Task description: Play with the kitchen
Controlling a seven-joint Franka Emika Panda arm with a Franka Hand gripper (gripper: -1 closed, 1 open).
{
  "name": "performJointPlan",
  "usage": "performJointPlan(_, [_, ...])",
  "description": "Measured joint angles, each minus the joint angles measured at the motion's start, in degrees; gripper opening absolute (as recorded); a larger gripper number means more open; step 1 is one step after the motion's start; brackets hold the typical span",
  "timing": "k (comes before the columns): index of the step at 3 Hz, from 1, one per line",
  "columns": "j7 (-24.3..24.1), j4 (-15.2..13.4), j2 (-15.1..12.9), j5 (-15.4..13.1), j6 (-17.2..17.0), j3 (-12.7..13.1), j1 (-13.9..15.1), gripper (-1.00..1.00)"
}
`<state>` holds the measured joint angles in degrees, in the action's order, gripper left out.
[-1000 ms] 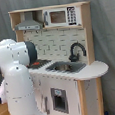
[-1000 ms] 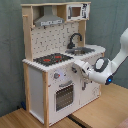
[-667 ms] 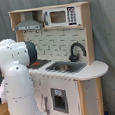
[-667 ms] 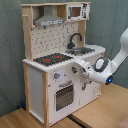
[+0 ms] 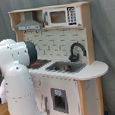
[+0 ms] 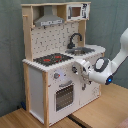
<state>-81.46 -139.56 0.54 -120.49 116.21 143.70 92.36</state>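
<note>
I have the claw (image 6: pixel 76 68) up against the front face of the kitchen (image 6: pixel 55 60), just below the counter edge in the second exterior view, level with the knobs (image 6: pixel 56 76) there; I cannot tell whether it is released or clenched, since the white wrist hides the tips. The arm (image 6: pixel 116 55) reaches in from the second exterior view's right, elbow high. In the first exterior view the arm's bulky white body (image 5: pixel 16 82) fills the first exterior view's left and covers the near left part of the toy.

The kitchen stands on a wooden worktop (image 6: pixel 102 111), its back towards a grey curtain. On its counter I see the red-ringed stove (image 6: pixel 51 59) to the left and the sink (image 6: pixel 82 51) with the black faucet (image 6: pixel 75 39) to the right. The oven door (image 6: pixel 64 96) sits below the stove, shut. Above are the grey hood (image 6: pixel 49 20) and a toy microwave (image 5: pixel 62 16).
</note>
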Motion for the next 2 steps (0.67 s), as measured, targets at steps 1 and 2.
performJointPlan(1, [0.7, -0.5, 0.0, 0.0, -2.7, 3.8, -0.1, 1.00])
performJointPlan(2, [3.9, -2.6, -1.2, 1.2, -6.8, 5.5, -0.1, 1.00])
